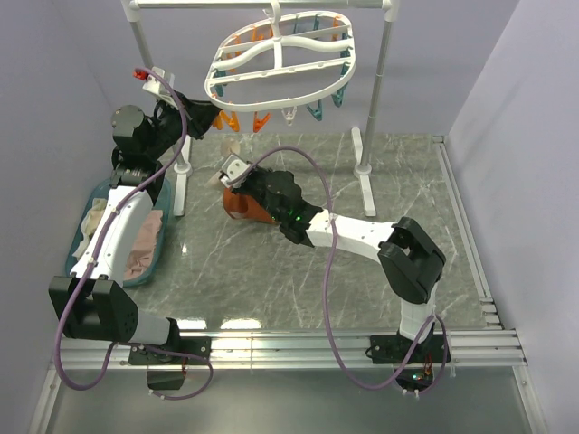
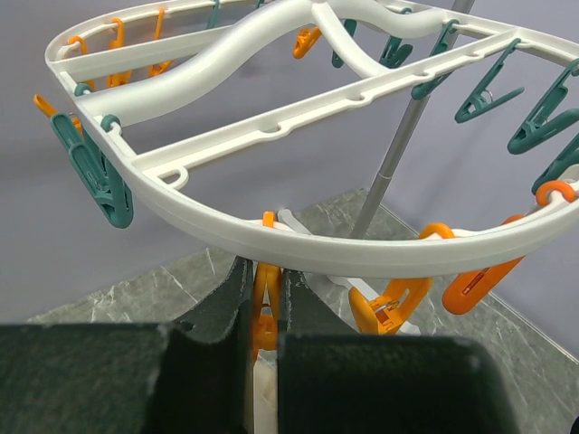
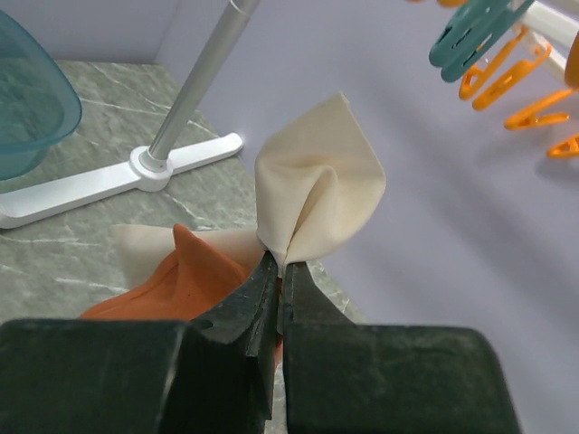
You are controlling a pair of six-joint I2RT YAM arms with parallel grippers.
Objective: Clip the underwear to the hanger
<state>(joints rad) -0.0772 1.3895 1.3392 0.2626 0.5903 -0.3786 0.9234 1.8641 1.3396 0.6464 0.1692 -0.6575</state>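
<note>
1. Left gripper (image 2: 263, 276) is up at the near-left rim of the hanger (image 1: 280, 68). Its jaws are pressed together on an orange pin (image 2: 265, 316).
2. That pin dangles from the white rim just above the fingertips, and its body sits between the two fingers.
3. Right gripper (image 3: 280, 264) is well above the table (image 1: 407, 199), jaws pinched tight on the underwear (image 3: 317, 181) at the beige waistband.
4. A beige fold sticks up above the right fingertips. The orange part spreads below and to the left of them.
5. In the top view the underwear is mid-table, in front of and below the hanger. The orange body hangs clear of the marble, with one beige corner lifted in the right gripper.
6. The underwear is well apart from the hanger and not yet on any pin.
7. The hanger hangs tilted from the top bar of the rack (image 1: 378, 90). Orange pins are along the near-left rim and teal pins along the right.
8. The right wrist view shows teal and orange pins at top right, above the held fold and clear of it.
9. The basket (image 3: 27, 108) is at the table's left edge under the left arm, with pale clothes (image 1: 145, 249) inside.
10. The waistband text is too small to read.
</note>
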